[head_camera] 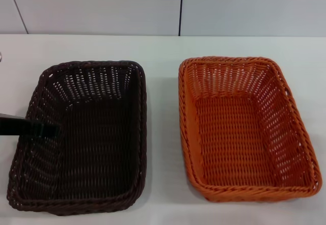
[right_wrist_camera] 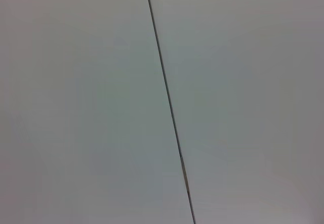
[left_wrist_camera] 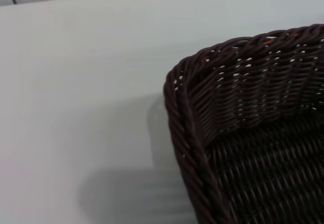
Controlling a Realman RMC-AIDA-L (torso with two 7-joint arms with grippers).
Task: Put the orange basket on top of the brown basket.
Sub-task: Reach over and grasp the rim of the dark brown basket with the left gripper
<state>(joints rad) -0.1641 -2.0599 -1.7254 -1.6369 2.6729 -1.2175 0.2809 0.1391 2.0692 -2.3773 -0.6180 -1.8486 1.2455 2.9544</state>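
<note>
The brown basket (head_camera: 84, 133) stands on the left of the white table, empty and upright. One of its corners shows in the left wrist view (left_wrist_camera: 243, 122). The orange basket (head_camera: 244, 128) stands to its right, empty and upright, with a gap of bare table between the two. My left gripper (head_camera: 47, 130) reaches in from the left edge as a dark bar over the brown basket's left rim. My right gripper is out of view; the right wrist view shows only a pale surface with a dark seam.
The white table (head_camera: 163, 52) runs behind and between the baskets. A wall of pale panels (head_camera: 102, 6) with dark seams rises at its far edge. Bare table lies beside the brown basket's corner in the left wrist view (left_wrist_camera: 76, 107).
</note>
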